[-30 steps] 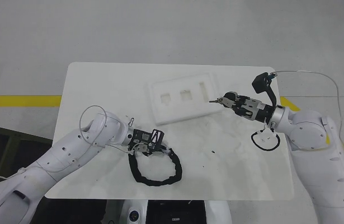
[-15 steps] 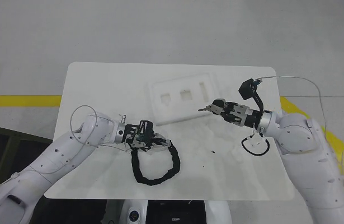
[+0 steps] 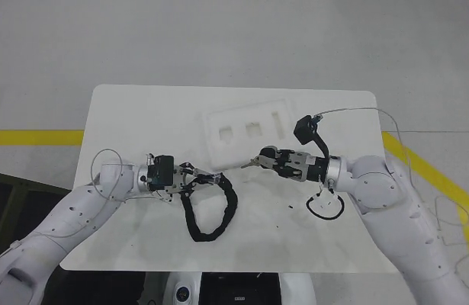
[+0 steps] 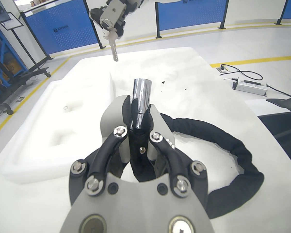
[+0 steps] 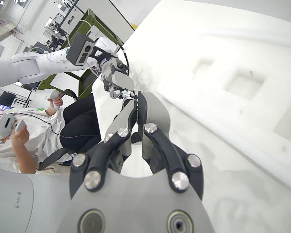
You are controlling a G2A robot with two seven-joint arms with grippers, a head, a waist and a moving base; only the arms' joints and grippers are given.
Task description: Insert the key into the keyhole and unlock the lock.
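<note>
1. My right gripper (image 3: 261,161) is clamped on the head of the key (image 4: 114,49). The blade pokes out past the fingertips, in the air over the table (image 3: 142,114), near the lock but apart from it.
2. My left gripper (image 4: 138,109) is closed tight on the lock's chrome cylinder (image 4: 141,95), held clear of the table with its free end toward the key.
3. First worry: the blade looks tilted against the cylinder's axis. If I drive in like that, the tip would likely hit the rim of the keyhole and skate off. I cannot tell how the slot is turned.
4. Second: the key's head is thin and flat, so a knock at the tip could pivot it between the pads.
5. Third: the cylinder is smooth and round. A hard push may slide it back through my left grip, and twisting the key may spin the whole cylinder instead of the core.
6. The black sleeved cable (image 3: 219,217) trails from the lock and loops over the table. Its weight could drag the cylinder off line.
7. The foam tray (image 3: 242,152) sits just beside the approach, well below the key. Nothing lies between key and lock.
</note>
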